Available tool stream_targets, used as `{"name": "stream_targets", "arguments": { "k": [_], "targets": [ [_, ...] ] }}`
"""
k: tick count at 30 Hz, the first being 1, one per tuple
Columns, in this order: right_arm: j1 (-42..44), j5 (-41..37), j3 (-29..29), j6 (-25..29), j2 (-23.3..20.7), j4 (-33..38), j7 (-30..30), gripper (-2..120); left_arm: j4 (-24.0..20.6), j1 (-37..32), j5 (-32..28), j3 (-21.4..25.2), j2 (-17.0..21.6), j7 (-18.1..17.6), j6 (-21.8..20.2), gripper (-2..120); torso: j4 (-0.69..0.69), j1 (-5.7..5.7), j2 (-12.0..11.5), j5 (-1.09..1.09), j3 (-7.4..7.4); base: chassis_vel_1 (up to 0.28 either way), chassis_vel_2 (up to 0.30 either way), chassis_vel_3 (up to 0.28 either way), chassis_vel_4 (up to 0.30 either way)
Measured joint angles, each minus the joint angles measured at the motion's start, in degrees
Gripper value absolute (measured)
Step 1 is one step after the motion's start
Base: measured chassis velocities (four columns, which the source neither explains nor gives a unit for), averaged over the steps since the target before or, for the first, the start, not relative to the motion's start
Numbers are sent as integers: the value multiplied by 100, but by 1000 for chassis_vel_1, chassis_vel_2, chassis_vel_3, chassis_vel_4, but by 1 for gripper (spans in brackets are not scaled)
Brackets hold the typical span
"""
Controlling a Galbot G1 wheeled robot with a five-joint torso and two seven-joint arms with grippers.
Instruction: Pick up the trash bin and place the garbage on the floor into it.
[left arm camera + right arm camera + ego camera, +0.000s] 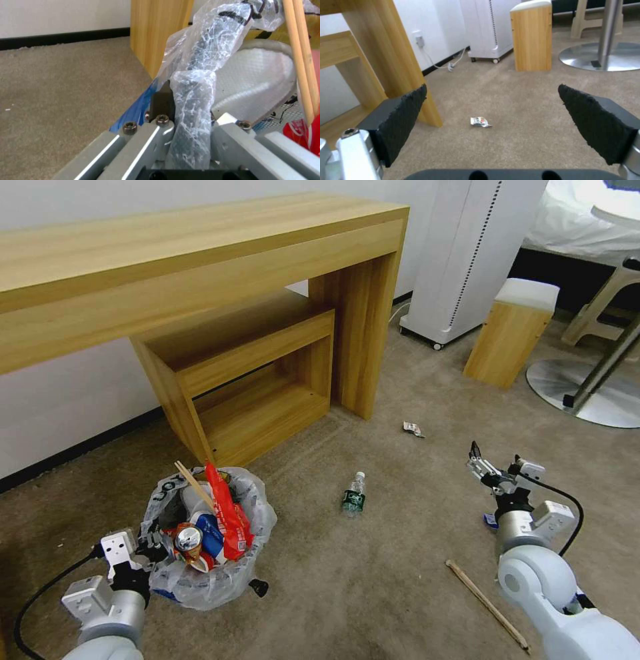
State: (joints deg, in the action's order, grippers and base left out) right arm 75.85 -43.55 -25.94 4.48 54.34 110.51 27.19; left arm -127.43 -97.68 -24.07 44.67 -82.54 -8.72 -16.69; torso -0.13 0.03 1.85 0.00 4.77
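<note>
— Where does the trash bin (207, 553) sit?

— On the beige carpeted floor (373, 580), just in front of the low wooden shelf unit (247, 380) tucked under the long wooden worktop (187, 267). Its crinkled white bag liner (196, 100) is stuffed: a crushed can (189, 540), a red wrapper (227, 510), a white slipper (256, 82) and a pair of wooden chopsticks (193, 483) poking out at an angle.

— And the left tool (150, 553)?

— It is at the bin's near rim, clamped narrow on the rim and the bunched liner; the left wrist view shows the plastic pinched between a black pad and the metal finger (163, 102).

— The right tool (497, 463)?

— It hangs low over the carpet to the robot's right, well apart from the bin, its two black pads (403, 117) spread wide and holding nothing.

— What garbage lies loose?

— A small green-labelled bottle (354, 495) lies on the floor between the bin and the right arm. A crumpled white wrapper (413, 429) rests farther out, near the worktop's leg and ahead of the wide pads in the right wrist view (480, 122). A wooden stick (487, 603) lies on the carpet beside the right arm.
</note>
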Motion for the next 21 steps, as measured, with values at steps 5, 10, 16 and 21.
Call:
{"name": "stream_targets", "arguments": {
  "k": [5, 10, 16, 21],
  "targets": [
    [-23, -14, 20, 11, -2, -26, -4, 100, 19, -2, 18, 0, -13, -1, 5, 1, 0, 0, 0, 0, 0, -11, -9, -7, -9],
    [-52, 9, 69, 25, 0, -79, -30, 100, 28, -30, 35, 10, -29, -10, 22, 1, 0, 0, 0, 0, 0, -57, -68, -54, -52],
    [-82, 36, 92, 69, 1, -110, -31, 100, 26, -45, 27, 20, -31, -14, 35, 1, -1, 0, 0, 0, 0, -85, -89, -98, -89],
    [-82, 122, 117, 163, 5, -169, -46, 100, 26, -40, 11, 26, -31, -21, 49, 1, -3, 0, 0, 0, 0, -90, -87, -85, -95]
  ]
}}
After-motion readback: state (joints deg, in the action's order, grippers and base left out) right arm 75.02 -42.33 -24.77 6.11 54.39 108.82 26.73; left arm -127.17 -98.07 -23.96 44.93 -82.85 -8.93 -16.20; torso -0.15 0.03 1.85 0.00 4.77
